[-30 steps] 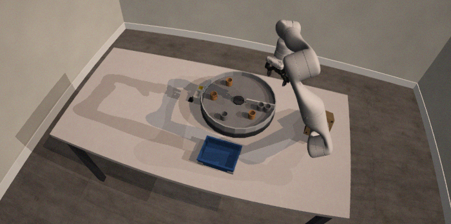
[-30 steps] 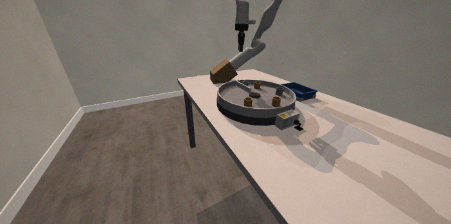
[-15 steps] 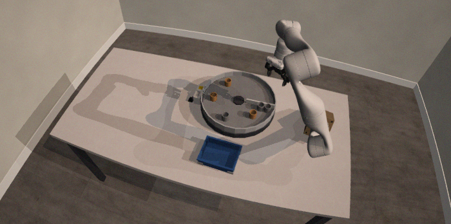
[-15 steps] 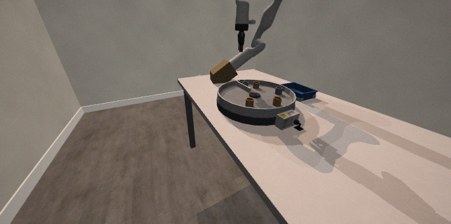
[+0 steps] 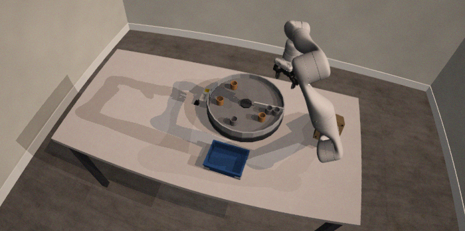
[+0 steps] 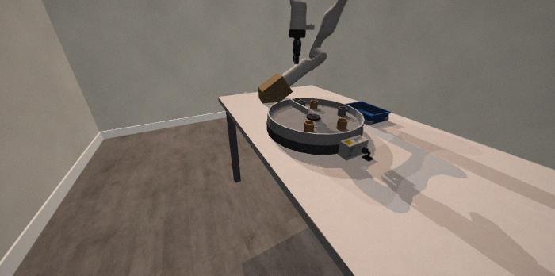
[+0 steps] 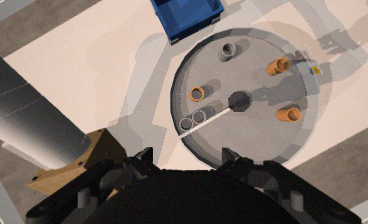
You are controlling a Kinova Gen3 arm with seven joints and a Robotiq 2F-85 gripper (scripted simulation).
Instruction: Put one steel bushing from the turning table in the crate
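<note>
Gripper hanging high outside turning table, fingers standing wide apart, holding nothing. Lone steel bushing standing upright across disc, towards crate. Steel pair lying nearer, crowding beside white bar. I am judging lone one easier, needing longer reach, then descent.

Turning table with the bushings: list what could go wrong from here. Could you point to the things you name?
- The turning table (image 5: 246, 134) (image 6: 317, 136) may carry a bushing aside while the open claw (image 5: 285, 77) (image 6: 296, 60) (image 7: 187, 155) descends.
- Two grey bushings sit close together by the white bar (image 5: 266, 105) (image 7: 205, 122); reaching for one could knock its neighbour or the bar.
- Released too high, a bushing could roll in the blue crate (image 5: 226, 158) (image 6: 369, 113) (image 7: 187, 15).
</note>
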